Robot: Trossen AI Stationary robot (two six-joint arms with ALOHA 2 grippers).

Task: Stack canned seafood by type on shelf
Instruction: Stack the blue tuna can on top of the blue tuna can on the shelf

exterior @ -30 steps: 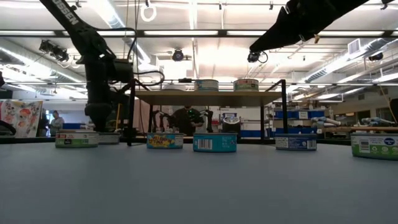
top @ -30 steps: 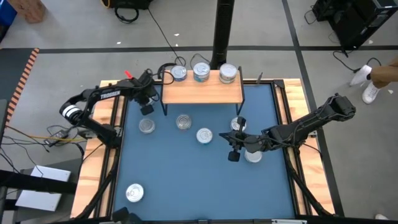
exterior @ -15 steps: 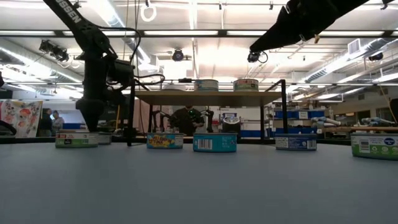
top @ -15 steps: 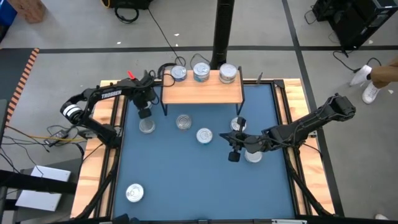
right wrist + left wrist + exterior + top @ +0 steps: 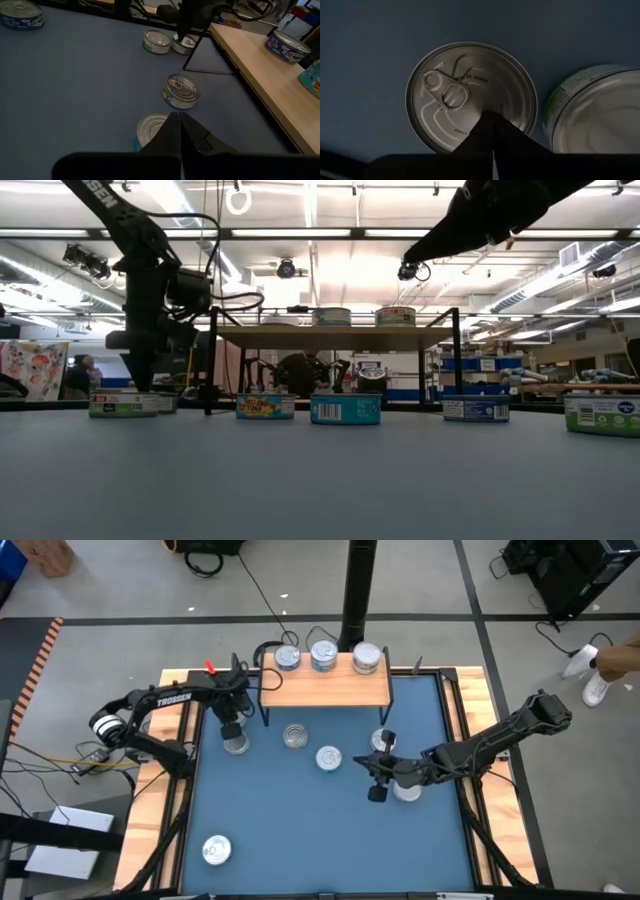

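Directly under the left gripper [image 5: 232,728] sits a tin [image 5: 471,96] with a pull-ring lid, flat on the blue mat [image 5: 300,830], and a green-labelled tin [image 5: 592,112] lies just beside it. The fingers meet in a point over the lid, so they are together and hold nothing; the tool seems poised above this tin to line up a grasp, though its height over the lid is hard to judge. Beyond the gripper stands the shelf [image 5: 325,688] with three tins [image 5: 323,656] in a row along its far edge, left there so matching tins can go on top. The right gripper [image 5: 376,780] waits over the mat, fingers pressed together and empty, near two loose tins [image 5: 181,90]
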